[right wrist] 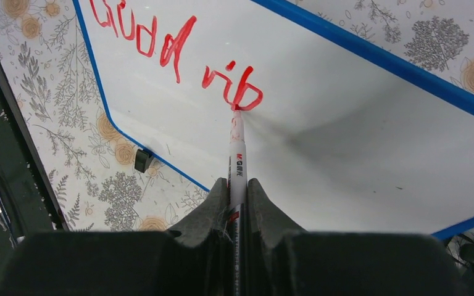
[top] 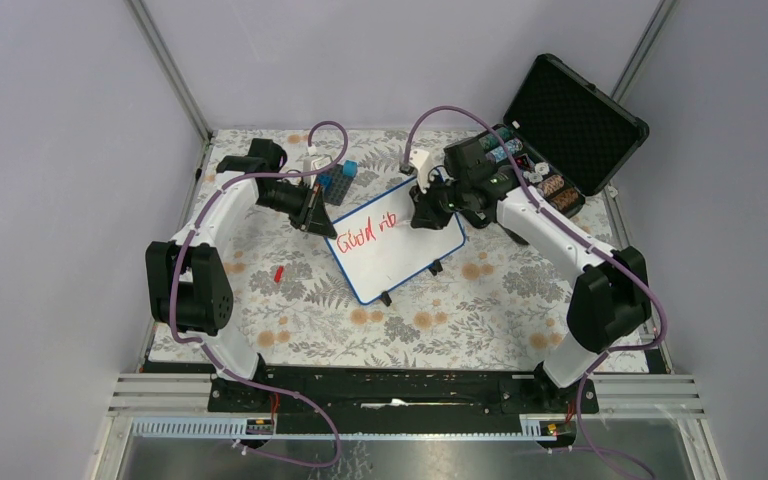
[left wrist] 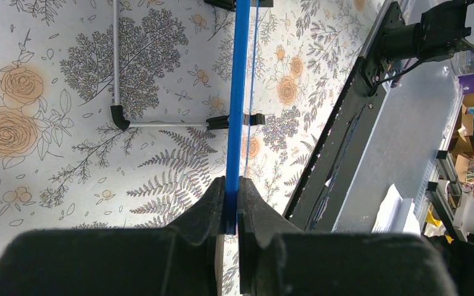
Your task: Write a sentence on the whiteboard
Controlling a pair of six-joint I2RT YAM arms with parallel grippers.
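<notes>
The sentence [right wrist: 182, 54], handwritten in red on the whiteboard [right wrist: 345, 142], reads "Good vib". The marker [right wrist: 237, 169] barrel carries a small printed brand mark beginning with "M"; its remaining characters are too small to read.

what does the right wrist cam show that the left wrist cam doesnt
Only the right wrist view: the whiteboard from its white face, the red sentence, reading roughly "Good vib", and the right gripper shut on a marker whose tip touches the last letter.
Only the left wrist view: the left gripper clamped on the blue rim, seen edge-on, and a thin grey rod with black ends beside it.
Both: the board's blue edge and the floral table cover.
</notes>
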